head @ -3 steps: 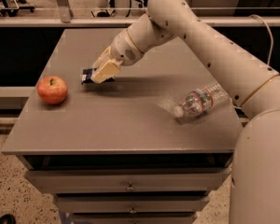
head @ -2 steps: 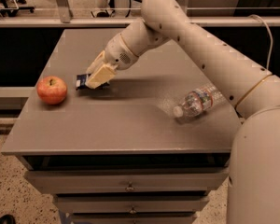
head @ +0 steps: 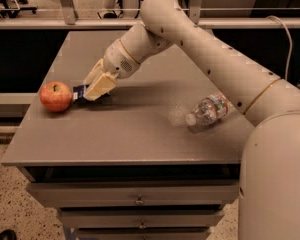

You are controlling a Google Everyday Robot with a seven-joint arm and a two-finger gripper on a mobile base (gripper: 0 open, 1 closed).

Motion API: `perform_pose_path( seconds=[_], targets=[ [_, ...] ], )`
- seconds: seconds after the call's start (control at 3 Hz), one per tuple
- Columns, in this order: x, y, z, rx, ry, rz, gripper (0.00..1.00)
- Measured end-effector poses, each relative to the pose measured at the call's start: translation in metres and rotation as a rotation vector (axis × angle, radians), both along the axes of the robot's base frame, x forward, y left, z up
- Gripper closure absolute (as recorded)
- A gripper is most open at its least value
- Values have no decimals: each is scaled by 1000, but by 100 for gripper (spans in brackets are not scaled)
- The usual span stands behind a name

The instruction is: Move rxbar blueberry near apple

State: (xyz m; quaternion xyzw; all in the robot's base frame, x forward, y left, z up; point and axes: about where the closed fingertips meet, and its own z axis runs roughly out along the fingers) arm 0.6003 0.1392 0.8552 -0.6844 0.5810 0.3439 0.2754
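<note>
The gripper [head: 92,92], now opening on the rxbar blueberry [head: 79,91], has moved left, bringing it just beside the apple [head: 55,96] on the bench [head: 140,134]. The clear plastic bottle [head: 210,109] lies unmoved, contents unclear.

At the apple's [head: 55,96] 3 o'clock, your gripper [head: 98,87] opens and hides most of the rxbar [head: 78,91]; you can't read its print.

On the table [head: 140,129] the rxbar blueberry [head: 79,91] (at the opening jaws) is just right of the apple [head: 55,96], bottle [head: 208,110] far right.
</note>
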Motion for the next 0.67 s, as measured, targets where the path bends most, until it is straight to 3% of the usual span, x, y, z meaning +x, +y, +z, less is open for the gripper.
perform_pose_path(
  seconds=[0.33,0.67],
  targets=[
    [-8,4,-1,1,1,29,20],
    [-12,5,-1,1,1,41,0]
  ],
)
